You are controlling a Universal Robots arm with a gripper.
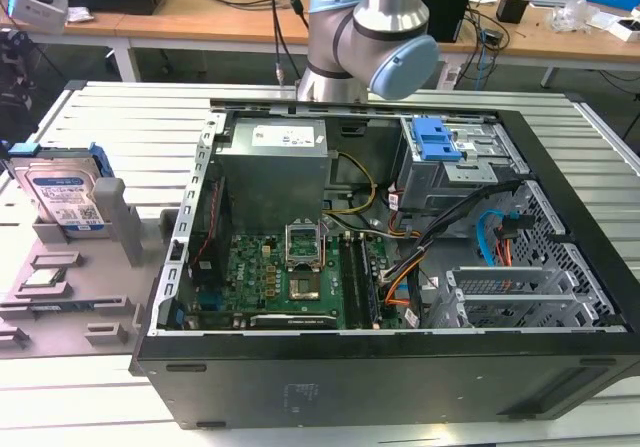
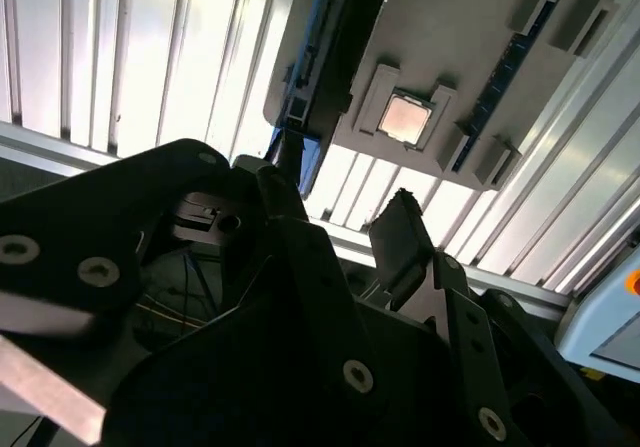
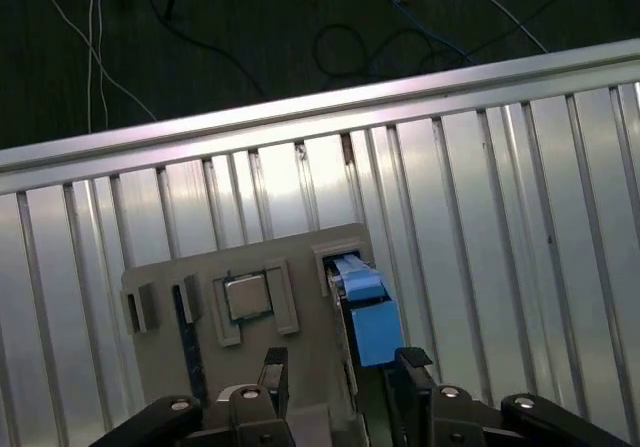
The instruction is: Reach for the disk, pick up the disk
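In grey holder (image 1: 100, 289), standing silver disk (image 1: 55, 182), blue rails (image 1: 98, 163), barcode label (image 1: 72, 210)

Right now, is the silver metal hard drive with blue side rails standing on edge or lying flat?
Standing on edge: in the exterior view the hard drive rises from a slot in the grey plastic holder.

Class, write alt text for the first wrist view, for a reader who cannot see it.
The open gripper, its black fingers apart, is lined up with the disk, which stands on edge, blue rail showing, in a grey holder. A square chip sits beside it, on a slatted metal table.
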